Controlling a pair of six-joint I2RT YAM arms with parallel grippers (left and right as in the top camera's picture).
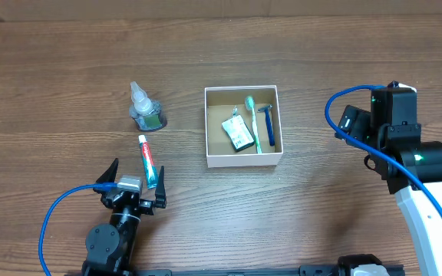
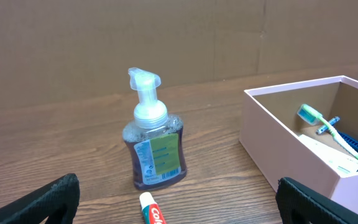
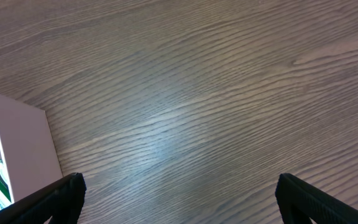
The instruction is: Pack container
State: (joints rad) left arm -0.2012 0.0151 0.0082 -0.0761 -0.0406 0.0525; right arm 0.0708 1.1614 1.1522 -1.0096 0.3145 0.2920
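Your left gripper, spread wide and empty, faces the toothpaste; right gripper likewise, near the box holding toothbrush, razor, perhaps a soap packet.

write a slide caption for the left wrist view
Open left gripper faces a pump soap bottle and toothpaste tube, partly packed container at right.

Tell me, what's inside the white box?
The container holds a green toothbrush, a blue razor and a small white-and-green packet, lying side by side on its brown floor. Anything beneath the packet is covered.
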